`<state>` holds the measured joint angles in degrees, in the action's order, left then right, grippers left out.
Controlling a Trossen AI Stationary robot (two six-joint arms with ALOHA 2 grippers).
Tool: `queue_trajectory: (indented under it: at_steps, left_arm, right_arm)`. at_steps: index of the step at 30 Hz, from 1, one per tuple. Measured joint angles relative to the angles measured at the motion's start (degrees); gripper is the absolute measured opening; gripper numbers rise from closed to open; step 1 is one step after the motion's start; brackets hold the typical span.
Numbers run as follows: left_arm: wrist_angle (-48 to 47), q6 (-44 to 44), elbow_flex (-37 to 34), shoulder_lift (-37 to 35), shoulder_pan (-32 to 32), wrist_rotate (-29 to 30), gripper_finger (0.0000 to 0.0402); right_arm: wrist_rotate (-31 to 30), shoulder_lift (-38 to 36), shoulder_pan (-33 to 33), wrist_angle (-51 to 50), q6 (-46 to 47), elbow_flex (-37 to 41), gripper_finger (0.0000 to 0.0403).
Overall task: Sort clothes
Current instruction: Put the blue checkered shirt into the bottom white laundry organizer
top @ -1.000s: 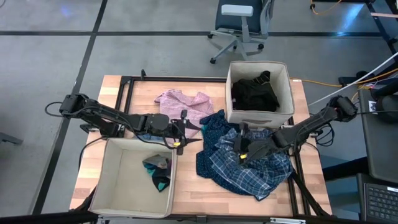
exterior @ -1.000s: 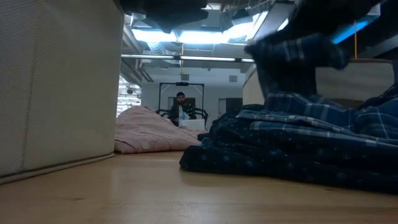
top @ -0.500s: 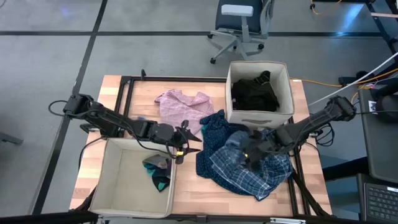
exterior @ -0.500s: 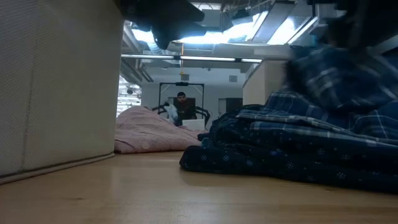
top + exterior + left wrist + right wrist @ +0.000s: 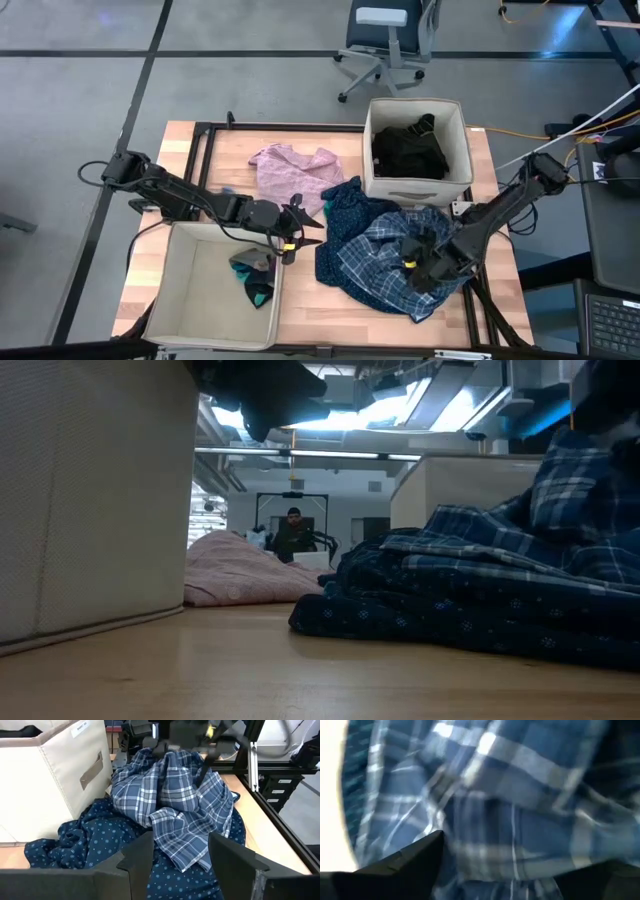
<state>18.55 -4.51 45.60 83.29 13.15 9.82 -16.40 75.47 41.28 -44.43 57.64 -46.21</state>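
Where clothes (image 5: 395, 255) lie, wooden table (image 5: 305, 310)

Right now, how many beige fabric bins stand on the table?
2. One bin stands at the far right, holding black clothes; the other bin stands at the near left, under the left gripper.

A rumpled blue-white plaid shirt (image 5: 400, 265) lies heaped at lower right over a dark blue dotted garment (image 5: 345, 225); a pink patterned top (image 5: 290, 170) sprawls at upper centre; black pieces (image 5: 408, 150) fill the upper-right bin.
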Motion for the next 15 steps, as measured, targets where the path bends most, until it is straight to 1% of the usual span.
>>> queue_trajectory:
  at_steps: [5, 8, 9, 11, 13, 15]
  left_arm:
    - [0.0, 0.1, 0.0, 0.0, 0.0, 0.0, 0.0180]
    - [0.0, 0.2, 0.0, 0.0, 0.0, 0.2, 0.0180]
    - [0.0, 0.2, 0.0, 0.0, 0.0, 0.5, 0.0180]
    - [-0.1, 0.2, 0.0, 0.0, 0.0, 1.0, 0.0180]
    - [0.0, 0.2, 0.0, 0.0, 0.0, 1.1, 0.0180]
    - [0.0, 0.1, 0.0, 0.0, 0.0, 1.1, 0.0180]
  right_arm:
    - [-4.0, 3.6, 0.0, 10.2, -1.1, 7.1, 0.0323]
    - [-5.0, 6.2, 0.0, 13.8, -1.3, 9.3, 0.0297]
    - [-5.1, 7.0, 0.0, 14.1, -1.3, 9.6, 0.0281]
    - [-6.0, 8.3, 0.0, 14.5, -1.6, 9.6, 0.0238]
    - [-6.7, 8.8, 0.0, 14.8, -2.6, 9.6, 0.0180]
    - [-7.0, 8.8, 0.0, 14.6, -3.8, 9.6, 0.0111]
